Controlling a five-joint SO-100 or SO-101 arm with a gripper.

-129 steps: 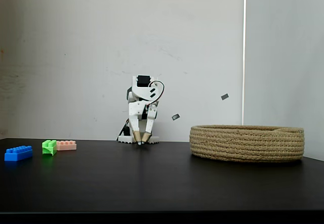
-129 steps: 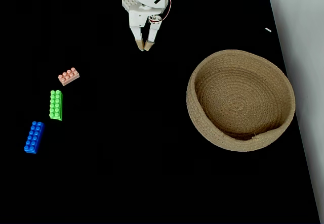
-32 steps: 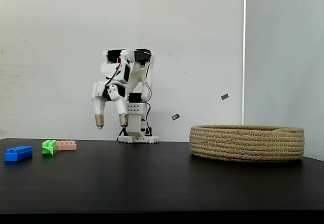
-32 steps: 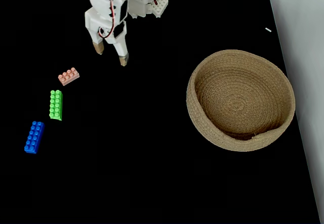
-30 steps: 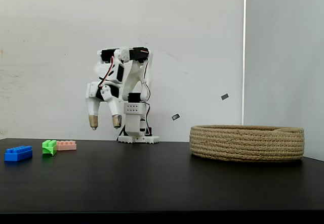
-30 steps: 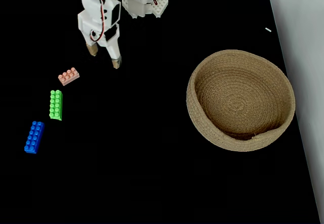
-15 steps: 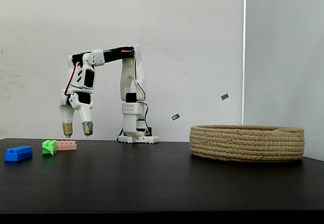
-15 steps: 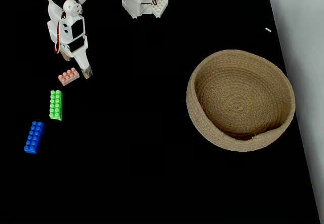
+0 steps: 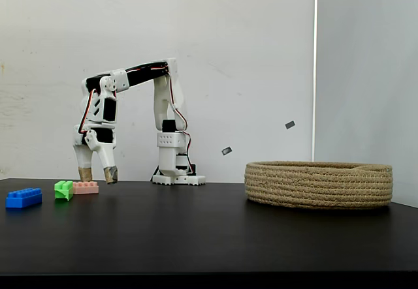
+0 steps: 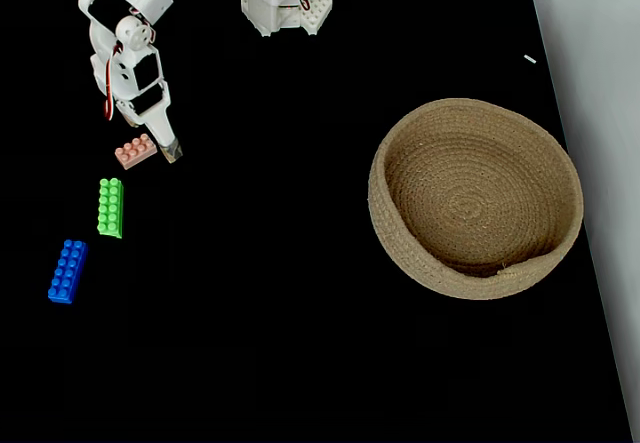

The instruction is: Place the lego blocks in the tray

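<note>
The pale pink lego block (image 9: 85, 187) (image 10: 135, 150) lies on the black table near the arm. The green block (image 9: 63, 190) (image 10: 110, 206) and the blue block (image 9: 23, 197) (image 10: 67, 270) lie in a line beyond it, toward the table's front left in the top-down fixed view. My gripper (image 9: 98, 175) (image 10: 146, 139) is open and low over the pink block, one fingertip (image 10: 172, 150) on each side, close to the table. It holds nothing. The round rope tray (image 9: 319, 184) (image 10: 400, 233) stands far to the right with nothing in it.
The arm's white base (image 9: 175, 171) (image 10: 283, 3) sits at the table's back edge against a white wall. The black table surface stretches between the blocks and the tray. The table's right edge runs just past the tray.
The arm unfolded from its base and swung left. Over the last half second the open gripper dropped lower around the pink block. The blocks and tray have not moved.
</note>
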